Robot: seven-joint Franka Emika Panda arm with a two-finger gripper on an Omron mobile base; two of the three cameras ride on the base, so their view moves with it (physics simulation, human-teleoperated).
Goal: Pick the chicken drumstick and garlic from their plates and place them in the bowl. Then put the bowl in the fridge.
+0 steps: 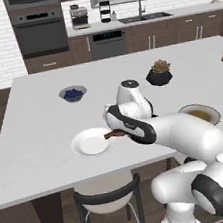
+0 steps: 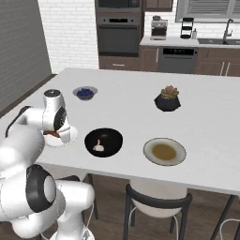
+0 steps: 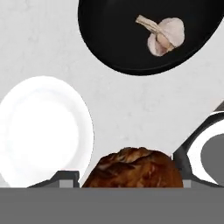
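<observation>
White counter: chicken drumstick (image 3: 133, 168) between gripper (image 3: 127, 177) fingers, above counter.

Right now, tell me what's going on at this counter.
The arm has the chicken drumstick between its fingers, lifted off the white plate, which sits bare. The garlic already lies in the black bowl next to it. The tan-centred plate is bare too. The drumstick has yet to go into the bowl.
</observation>
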